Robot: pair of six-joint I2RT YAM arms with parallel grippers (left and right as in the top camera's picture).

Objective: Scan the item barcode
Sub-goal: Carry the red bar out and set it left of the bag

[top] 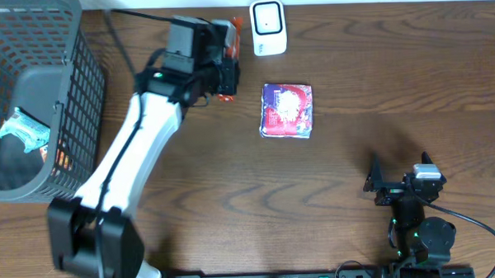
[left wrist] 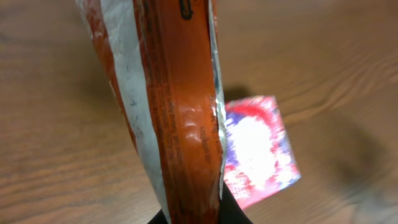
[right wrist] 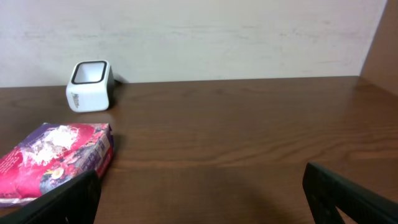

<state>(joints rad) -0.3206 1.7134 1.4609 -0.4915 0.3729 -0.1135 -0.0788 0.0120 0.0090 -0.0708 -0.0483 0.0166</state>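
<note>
packet (left wrist: 183, 124): glossy crinkled foil | table (top: 233, 197): smooth grained wood | basket (top: 93, 78): matt plastic

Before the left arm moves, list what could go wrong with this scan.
1. The left gripper seems to pinch the orange packet at one end only, so the long free part could swing or slip.
2. Its foil is creased and shiny, and no barcode shows, so the scanner may miss it.
3. The red packet lies close by, and a low sweep could knock it.

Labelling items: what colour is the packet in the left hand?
The packet is orange with a silvery-white stripe; clearest in left wrist view.
</note>
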